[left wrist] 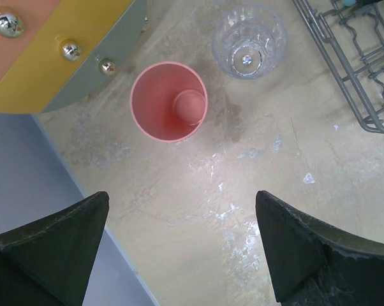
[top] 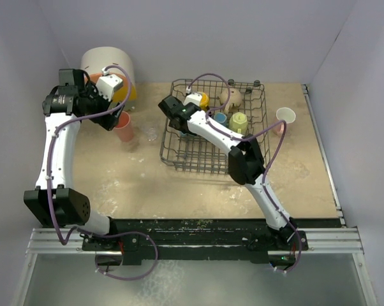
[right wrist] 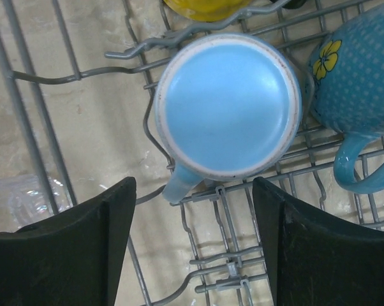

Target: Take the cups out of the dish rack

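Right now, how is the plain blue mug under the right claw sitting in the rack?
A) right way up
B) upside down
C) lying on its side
B, because the plain blue mug shows its flat bottom facing up toward the right claw.

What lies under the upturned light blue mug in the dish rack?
The light blue mug rests base-up on the dish rack wires, with tan table below. Its mouth and inside are hidden.

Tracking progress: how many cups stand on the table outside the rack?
3: the salmon tumbler and the clear glass left of the dish rack, a pale mug right of it.
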